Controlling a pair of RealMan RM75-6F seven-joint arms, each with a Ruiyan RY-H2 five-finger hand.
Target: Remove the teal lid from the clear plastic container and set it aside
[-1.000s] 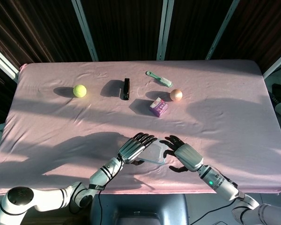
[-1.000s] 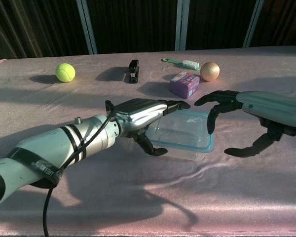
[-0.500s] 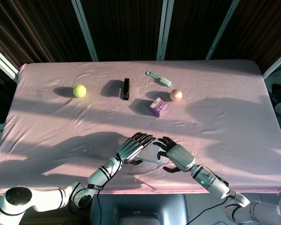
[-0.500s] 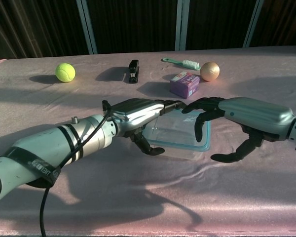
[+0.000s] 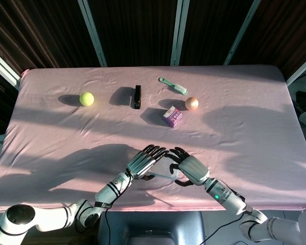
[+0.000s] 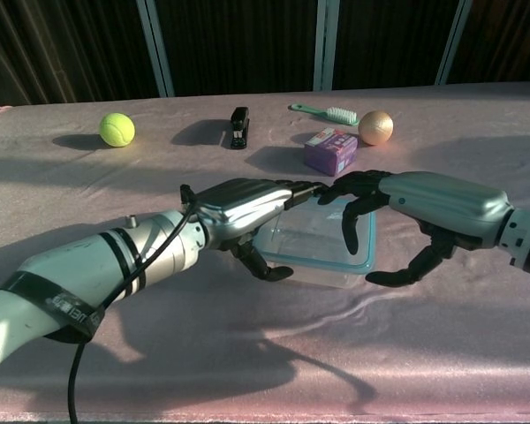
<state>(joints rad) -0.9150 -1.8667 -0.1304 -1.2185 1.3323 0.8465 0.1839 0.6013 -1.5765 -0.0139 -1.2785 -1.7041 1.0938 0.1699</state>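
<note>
The clear plastic container [image 6: 322, 237] with its teal lid rim [image 6: 358, 265] sits near the table's front edge, mostly hidden in the head view [image 5: 165, 171]. My left hand [image 6: 243, 201] [image 5: 143, 162] holds its left end, with the fingers flat on the lid and the thumb against the front wall. My right hand [image 6: 424, 203] [image 5: 189, 168] arches over the right end with fingers spread. Its fingertips meet the left hand's above the lid, and its thumb hangs by the front right corner. I cannot tell whether it touches the lid.
Further back on the pink cloth lie a tennis ball [image 5: 86, 98], a black stapler [image 5: 137, 96], a green brush [image 5: 173, 86], an orange ball [image 5: 192, 103] and a purple box [image 5: 172, 116]. The table's front edge runs just below the hands.
My right hand has moved left from beside the container to over its right end, until its fingertips meet the left hand's. The container and left hand shifted slightly left.
</note>
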